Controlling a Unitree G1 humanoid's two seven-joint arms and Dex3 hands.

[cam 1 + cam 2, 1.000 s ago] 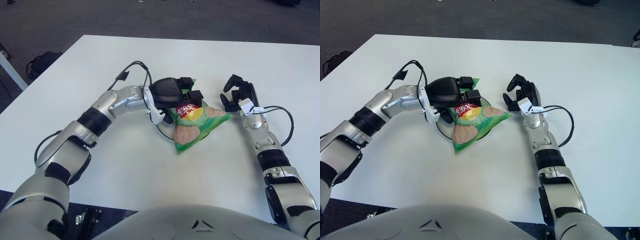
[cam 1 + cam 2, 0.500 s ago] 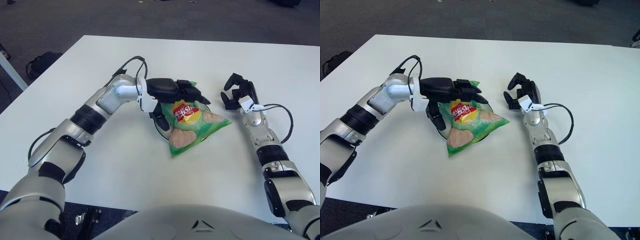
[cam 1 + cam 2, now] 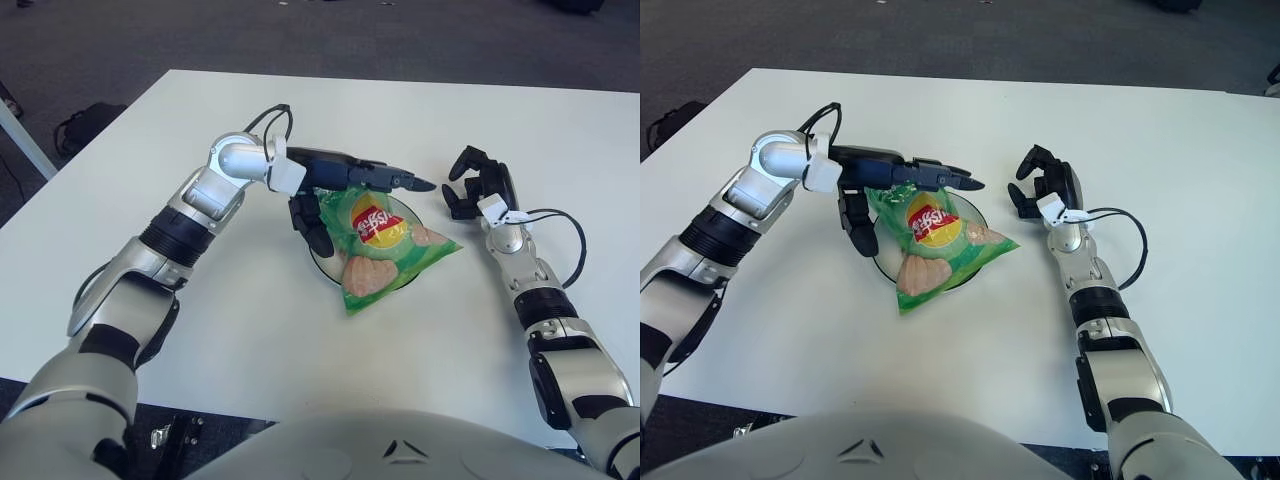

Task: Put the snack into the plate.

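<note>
Now that the left hand point(image 3: 345, 190) is spreading its fingers, releasing the snack point(image 3: 385, 245) onto the plate point(image 3: 322, 262), placement looks finished; the right hand point(image 3: 478, 188) is idling at three o'clock, curled empty.

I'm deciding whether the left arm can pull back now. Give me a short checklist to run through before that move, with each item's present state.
1. Left hand has let go of the snack bag: ok; its fingers are stretched out straight above the bag's far edge and its thumb hangs down beside the bag's left side.
2. Snack bag lies on the plate: ok, though its near corner and right corner hang over the rim.
3. Whether a finger touches the bag: cannot tell.
4. Right hand out of the way: ok; it shows to the right of the bag, apart from it.
5. Plate fully on the table: ok, well away from any edge.
</note>
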